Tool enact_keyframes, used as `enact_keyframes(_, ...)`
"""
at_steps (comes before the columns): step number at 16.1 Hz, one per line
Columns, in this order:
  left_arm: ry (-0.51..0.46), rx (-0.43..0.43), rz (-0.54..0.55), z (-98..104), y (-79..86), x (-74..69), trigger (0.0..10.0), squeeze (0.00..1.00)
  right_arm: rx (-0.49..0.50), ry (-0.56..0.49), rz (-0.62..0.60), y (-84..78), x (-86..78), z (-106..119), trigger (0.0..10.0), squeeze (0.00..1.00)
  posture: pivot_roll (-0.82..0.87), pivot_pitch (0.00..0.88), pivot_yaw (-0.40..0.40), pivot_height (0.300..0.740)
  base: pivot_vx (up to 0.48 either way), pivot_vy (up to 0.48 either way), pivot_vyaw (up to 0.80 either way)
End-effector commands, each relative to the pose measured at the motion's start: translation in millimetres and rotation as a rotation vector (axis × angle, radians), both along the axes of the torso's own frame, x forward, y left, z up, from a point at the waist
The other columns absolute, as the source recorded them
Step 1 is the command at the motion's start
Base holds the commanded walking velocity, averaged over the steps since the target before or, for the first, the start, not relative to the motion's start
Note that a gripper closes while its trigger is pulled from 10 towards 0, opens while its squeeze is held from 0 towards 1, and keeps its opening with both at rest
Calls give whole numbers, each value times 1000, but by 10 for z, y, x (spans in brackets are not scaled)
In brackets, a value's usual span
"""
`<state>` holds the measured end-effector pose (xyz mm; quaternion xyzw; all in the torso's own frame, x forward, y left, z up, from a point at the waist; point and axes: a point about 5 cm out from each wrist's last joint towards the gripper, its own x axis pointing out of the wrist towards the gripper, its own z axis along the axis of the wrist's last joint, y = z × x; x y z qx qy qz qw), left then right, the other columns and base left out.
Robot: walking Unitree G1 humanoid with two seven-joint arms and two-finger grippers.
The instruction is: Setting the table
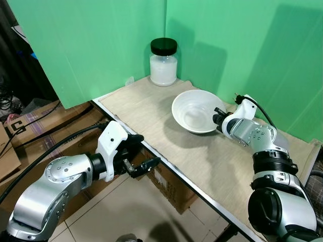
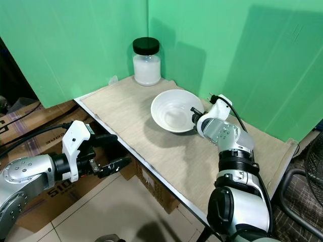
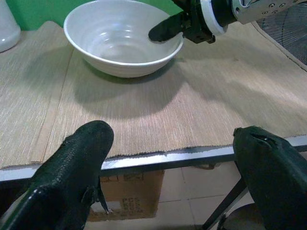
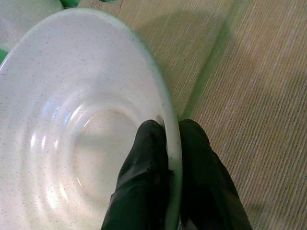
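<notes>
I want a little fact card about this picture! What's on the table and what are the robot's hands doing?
Table: covered by a beige woven mat, green screens behind
Bowl: white bowl, empty, resting on the mat
Jar: glass jar with black lid, white contents, at the far corner, apart from the bowl
Right gripper: pinching the bowl's rim, one finger inside, one outside
Left gripper: open, holding nothing, just outside the table's near edge, off the mat
Under the table: cardboard boxes
</notes>
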<state>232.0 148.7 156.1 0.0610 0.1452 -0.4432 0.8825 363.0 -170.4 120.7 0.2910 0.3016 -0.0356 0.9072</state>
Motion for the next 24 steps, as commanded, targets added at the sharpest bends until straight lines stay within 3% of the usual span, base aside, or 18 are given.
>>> enact_keyframes(1,-4,10,10,15,10,1,10000,0,6,19,-6,-10,-33,-40,0,0,100,0,19,740,0,0,0)
enact_keyframes(5,3,6,14,12,-5,34,10000,0,43,-59,0,24,-83,76,0,0,72,0,36,740,0,0,0)
enact_keyframes(7,-6,9,24,9,-23,58,10000,0,29,-146,5,15,-134,187,0,0,52,0,48,740,0,0,0)
enact_keyframes(8,-18,7,38,16,-33,76,10000,0,21,-200,1,4,-153,267,0,0,53,0,45,740,0,0,0)
enact_keyframes(9,-53,-6,78,48,-48,110,10000,0,7,-316,-15,-21,-209,457,0,0,56,0,40,740,0,0,0)
enact_keyframes(10,-99,-33,143,95,-49,133,10000,0,-76,-462,4,-33,-332,708,0,0,55,0,34,740,0,0,0)
enact_keyframes(11,-142,-60,206,117,-52,137,10000,0,-282,-674,87,31,-520,968,6196,0,55,0,34,740,0,0,0)
enact_keyframes(12,-176,-69,253,117,-63,121,10000,0,-347,-733,119,80,-681,1029,10000,0,51,0,27,740,0,0,0)
enact_keyframes(13,-202,-65,318,101,-64,98,10000,0,-369,-736,64,58,-826,999,10000,0,53,0,22,740,0,0,0)
enact_keyframes(14,-209,-59,336,99,-60,93,10000,0,-409,-736,81,75,-862,979,10000,0,53,0,23,740,0,0,0)
enact_keyframes(16,-279,3,401,65,-95,110,10000,0,-380,-744,122,174,-992,885,10000,0,52,0,21,740,0,0,-691)
enact_keyframes(24,-303,-11,485,76,-141,190,10000,0,-384,-734,130,192,-1095,791,10000,0,77,0,2,740,0,0,-691)
